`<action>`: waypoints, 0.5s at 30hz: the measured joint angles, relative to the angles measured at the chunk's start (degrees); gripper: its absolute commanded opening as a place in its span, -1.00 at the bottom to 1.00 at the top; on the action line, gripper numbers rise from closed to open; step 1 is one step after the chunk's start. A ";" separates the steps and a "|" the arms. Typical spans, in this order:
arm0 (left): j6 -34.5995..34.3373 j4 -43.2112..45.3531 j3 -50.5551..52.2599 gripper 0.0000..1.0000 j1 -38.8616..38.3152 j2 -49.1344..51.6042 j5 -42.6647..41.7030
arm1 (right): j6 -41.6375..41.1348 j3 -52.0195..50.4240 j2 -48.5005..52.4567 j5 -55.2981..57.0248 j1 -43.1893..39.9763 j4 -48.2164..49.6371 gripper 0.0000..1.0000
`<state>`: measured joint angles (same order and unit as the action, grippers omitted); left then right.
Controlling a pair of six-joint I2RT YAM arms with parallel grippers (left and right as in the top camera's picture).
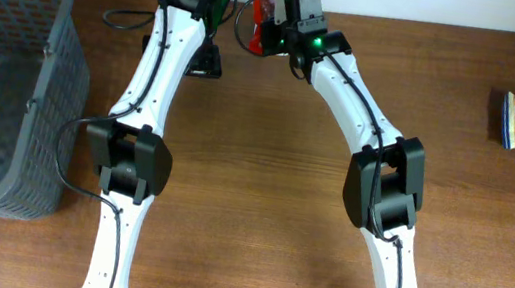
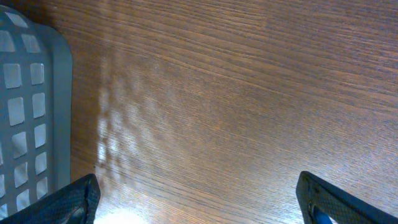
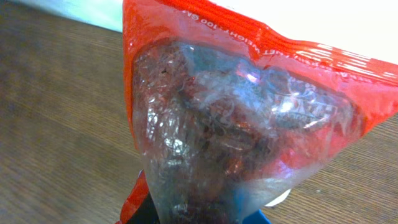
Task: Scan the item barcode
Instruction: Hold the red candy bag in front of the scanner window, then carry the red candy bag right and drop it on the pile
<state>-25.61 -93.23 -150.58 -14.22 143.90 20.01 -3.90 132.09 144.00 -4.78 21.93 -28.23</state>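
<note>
Right claw (image 3: 202,214) pinches a red snack bag (image 3: 236,118) by its lower end at the far edge of the tabletop (image 1: 260,195). Left claw (image 2: 199,202) hangs wide and empty. Pickup looks done. Next, the barcode needs finding and presenting for scanning.

A brown wooden table (image 1: 265,165) is seen to fill nearly the whole overhead view, with its grain run from side to side. Beyond its far edge a pale, bright strip (image 1: 459,6) is shown; whether it is wall or floor cannot be told. A grey mesh basket (image 1: 58,55) is set at the table's left end. In the left wrist view a soft glare (image 2: 124,124) is cast on the wood just beside the basket wall and is broken into a faint grid of bright patches.
</note>
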 measured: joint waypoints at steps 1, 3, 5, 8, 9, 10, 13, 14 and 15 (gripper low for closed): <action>0.00 0.00 0.00 0.98 0.00 0.00 0.00 | 0.02 0.00 0.02 0.11 -0.13 0.02 -0.74; 0.00 0.00 0.00 0.98 0.00 0.00 0.00 | 0.11 0.00 0.02 1.53 -0.20 -0.02 -0.74; 0.00 0.00 0.00 0.98 0.00 0.00 -0.02 | 0.07 0.00 0.02 3.87 -0.22 -0.44 -0.81; 0.00 -0.02 0.00 0.98 0.00 0.00 0.00 | -0.07 0.02 -0.24 7.34 -1.33 -4.37 -0.87; 0.02 0.00 0.00 0.98 0.00 0.00 0.00 | -0.59 0.02 -0.72 8.63 -2.51 -6.03 -0.85; 0.02 -0.02 0.00 0.98 0.00 0.00 0.00 | -1.57 0.00 -1.66 9.44 -4.20 -7.80 -0.85; 0.00 0.02 0.00 0.98 0.00 0.00 0.00 | -4.15 0.04 -7.41 10.95 -14.34 -14.62 -0.85; 0.00 -0.04 0.00 0.98 0.00 0.00 -0.02 | -4.85 0.26 -9.40 11.43 -19.10 -17.73 -0.83; 0.00 0.00 0.00 0.98 0.00 0.00 0.00 | -5.07 0.48 -10.40 11.74 -22.67 -20.09 -0.77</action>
<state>-25.61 -93.23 -150.58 -14.22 143.90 20.01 -8.97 132.57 133.60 6.96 -0.73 -48.31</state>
